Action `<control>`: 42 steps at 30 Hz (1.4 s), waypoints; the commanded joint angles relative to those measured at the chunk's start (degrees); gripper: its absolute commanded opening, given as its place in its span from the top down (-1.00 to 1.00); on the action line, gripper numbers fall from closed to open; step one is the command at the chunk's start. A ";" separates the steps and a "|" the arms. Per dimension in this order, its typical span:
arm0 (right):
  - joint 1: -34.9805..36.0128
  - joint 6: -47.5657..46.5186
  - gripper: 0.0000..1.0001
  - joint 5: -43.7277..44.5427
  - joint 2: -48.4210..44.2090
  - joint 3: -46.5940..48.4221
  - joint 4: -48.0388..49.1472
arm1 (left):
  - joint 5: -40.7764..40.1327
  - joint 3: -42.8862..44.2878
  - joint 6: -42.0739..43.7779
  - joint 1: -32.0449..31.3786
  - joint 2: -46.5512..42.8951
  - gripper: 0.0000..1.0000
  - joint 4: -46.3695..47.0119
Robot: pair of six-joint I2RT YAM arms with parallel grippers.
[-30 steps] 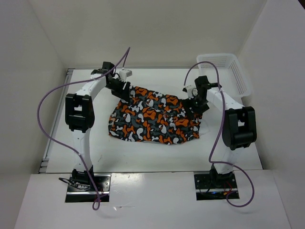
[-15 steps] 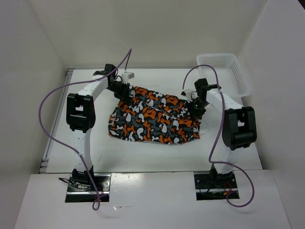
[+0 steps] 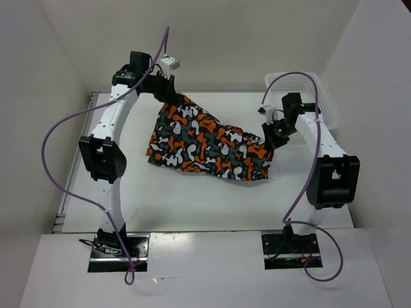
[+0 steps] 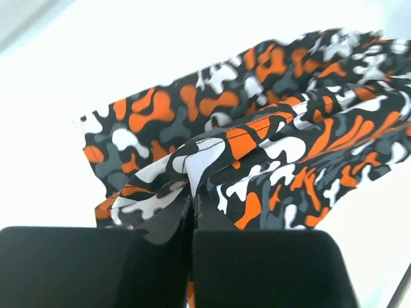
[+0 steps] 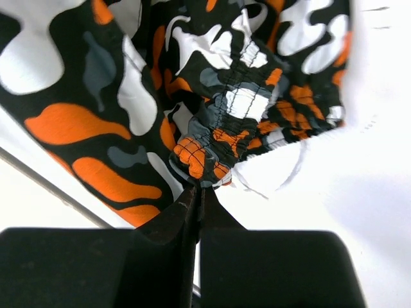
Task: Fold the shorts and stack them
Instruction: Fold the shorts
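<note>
You can read no text, label, brand, number or sign in any of the views. The soft cloth shorts (image 3: pixel 205 144) with the orange, white, black and grey print carry only blotches, not letters. The white plastic lattice basket (image 3: pixel 327 106) shows no marking that you can read.

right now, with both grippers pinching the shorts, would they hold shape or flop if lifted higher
Probably floppy: the shorts sag in a slack sheet between the left gripper and right gripper. Likely light, since two small edge pinches carry them. The thin bunched edge in the right pinch may slip under a hard pull.
</note>
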 commanded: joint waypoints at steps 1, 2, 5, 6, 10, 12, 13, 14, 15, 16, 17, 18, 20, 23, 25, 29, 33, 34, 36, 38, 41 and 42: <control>-4.23 0.51 0.99 0.04 3.03 3.25 -3.17 | -1.14 4.54 -1.19 0.76 1.83 1.00 1.19; -4.24 1.20 0.99 0.04 3.83 3.86 -2.39 | -1.75 6.47 -1.72 0.76 3.67 1.00 1.71; -4.85 2.52 0.99 2.15 7.43 6.32 -1.07 | -2.89 8.59 -2.42 0.24 6.84 1.00 2.94; -4.85 2.53 0.99 2.15 8.39 7.11 -1.06 | -3.51 10.25 -3.12 0.23 7.63 1.00 3.73; -4.85 4.89 0.99 3.47 13.66 13.34 0.96 | -6.41 15.87 -3.65 -0.30 12.38 0.99 4.35; -4.85 5.95 0.99 4.78 15.08 15.89 1.48 | -7.55 17.47 -3.65 -0.30 14.67 0.97 4.35; -4.85 6.91 0.99 4.79 15.08 15.91 2.10 | -8.16 18.08 -3.65 -0.30 15.37 0.94 4.35; -4.85 7.44 0.99 6.27 15.78 16.69 2.11 | -8.17 18.61 -3.65 -0.82 16.77 0.94 4.87; -4.85 8.67 0.99 6.98 15.79 16.70 2.98 | -9.48 19.49 -3.65 -0.82 17.48 0.94 4.88; -4.85 9.46 0.99 7.94 15.79 16.70 3.59 | -10.18 20.10 -3.65 -0.82 18.27 0.94 4.88; -4.85 10.78 0.71 11.35 15.79 16.70 5.17 | -10.80 20.63 -3.65 -0.82 19.93 0.88 5.40; -4.85 13.23 0.51 13.30 15.79 16.70 6.05 | -11.85 21.33 -3.65 -0.82 20.82 0.82 5.41; -4.85 14.56 -0.14 17.94 15.27 17.40 8.07 | -12.56 21.34 -4.18 -0.82 22.84 0.31 5.41; -4.85 18.43 -0.35 22.53 13.33 19.68 11.49 | -13.17 21.34 -4.18 -0.82 25.39 -0.29 5.41; -4.85 21.75 -0.39 25.61 11.23 21.35 13.43 | -15.11 22.65 -4.18 -0.82 25.92 -0.56 5.41; -2.68 25.29 -0.22 25.62 4.47 21.02 21.06 | -19.76 24.85 -3.48 -0.82 23.82 -0.71 5.93; 9.35 16.79 0.53 25.71 -4.68 11.45 24.52 | -19.70 25.39 -2.95 -1.35 17.24 -0.71 5.24; 11.91 13.72 0.60 24.93 -5.30 8.21 24.00 | -15.25 24.34 -1.47 -1.35 15.92 -0.71 4.62; 17.54 13.08 0.79 23.26 -5.31 6.43 20.32 | -11.44 17.87 0.82 -3.10 11.79 -0.64 2.35; 18.35 13.08 0.86 20.18 -2.94 5.20 17.85 | -8.44 11.79 4.51 -4.77 8.63 -0.59 0.41; 18.87 13.60 0.98 18.59 2.50 3.00 15.56 | -6.94 -0.96 6.97 -7.50 7.20 -0.54 1.27; 18.88 13.60 0.98 19.37 3.73 1.51 16.60 | -6.94 -3.07 6.98 -8.03 7.20 -0.54 1.80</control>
